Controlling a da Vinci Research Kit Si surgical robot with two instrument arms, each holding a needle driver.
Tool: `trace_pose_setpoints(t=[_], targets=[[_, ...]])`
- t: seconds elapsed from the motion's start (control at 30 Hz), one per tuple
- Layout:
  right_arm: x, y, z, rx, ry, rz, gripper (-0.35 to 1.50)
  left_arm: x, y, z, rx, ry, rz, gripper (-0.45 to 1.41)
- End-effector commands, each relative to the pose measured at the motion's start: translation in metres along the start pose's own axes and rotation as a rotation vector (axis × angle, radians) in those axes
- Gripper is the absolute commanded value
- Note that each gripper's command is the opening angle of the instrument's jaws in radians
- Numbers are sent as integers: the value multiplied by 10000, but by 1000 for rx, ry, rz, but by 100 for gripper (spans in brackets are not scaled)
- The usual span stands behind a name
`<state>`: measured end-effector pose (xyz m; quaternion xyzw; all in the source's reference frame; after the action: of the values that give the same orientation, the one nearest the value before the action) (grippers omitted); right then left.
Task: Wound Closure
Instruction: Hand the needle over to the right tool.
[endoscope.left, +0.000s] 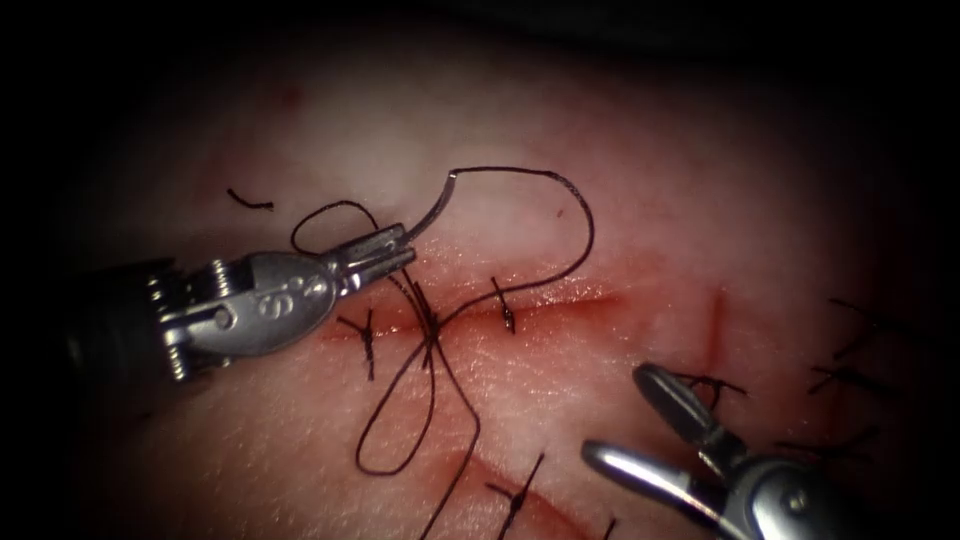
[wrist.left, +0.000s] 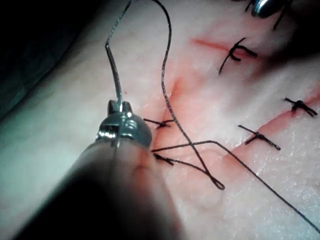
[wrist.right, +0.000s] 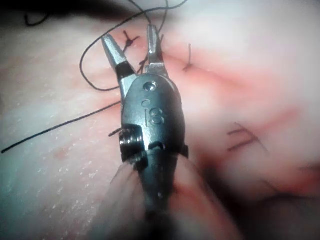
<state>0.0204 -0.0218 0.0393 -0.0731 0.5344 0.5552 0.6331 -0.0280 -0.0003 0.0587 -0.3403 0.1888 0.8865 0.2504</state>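
Note:
The cut (endoscope.left: 570, 300) runs across the tissue (endoscope.left: 700, 200), with red fluid along it. My left tool (endoscope.left: 405, 246) sits over the cut's left end, jaws shut on the curved needle (endoscope.left: 432, 208). The needle is clear of the tissue, and its free part arcs up from the jaws to where the thread joins. The thread (endoscope.left: 588, 225) sweeps right, comes down to the cut, then loops below it (endoscope.left: 385, 455). The left wrist view has the needle (wrist.left: 113, 70) rising from these jaws (wrist.left: 120, 106). My right tool (endoscope.left: 618, 415) is below the cut's right part, open and holding nothing (wrist.right: 130, 35).
Tied stitches (endoscope.left: 366, 338) (endoscope.left: 505, 312) cross the cut. A second stitched cut (endoscope.left: 520, 495) lies below, and another stitch (endoscope.left: 708, 382) sits near the right tool's upper jaw. A cut end of thread (endoscope.left: 250, 202) lies on the tissue at the upper left.

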Motion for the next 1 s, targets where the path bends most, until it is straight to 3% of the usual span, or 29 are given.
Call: trace_pose_setpoints(t=[0.03, 0.23, 0.43, 0.67, 0.8, 1.0], targets=[[0, -11, 17, -3, 19, 10, 66, 6, 4, 19, 33, 10, 6, -45], [21, -5, 61, -68, 73, 50, 91, 15, 16, 38, 142, 47, 38, -45], [10, 21, 104, -131, 58, 91, 91, 24, 26, 47, 249, 73, 79, -45], [-9, 62, 136, -182, 9, 210, 115, 28, 28, 49, 321, 101, 101, -45], [-19, 72, 147, -182, -12, 261, 115, 30, 29, 48, 344, 111, 104, -45], [-37, 63, 163, -190, -73, 303, 105, 33, 30, 48, 363, 111, 131, -45]])
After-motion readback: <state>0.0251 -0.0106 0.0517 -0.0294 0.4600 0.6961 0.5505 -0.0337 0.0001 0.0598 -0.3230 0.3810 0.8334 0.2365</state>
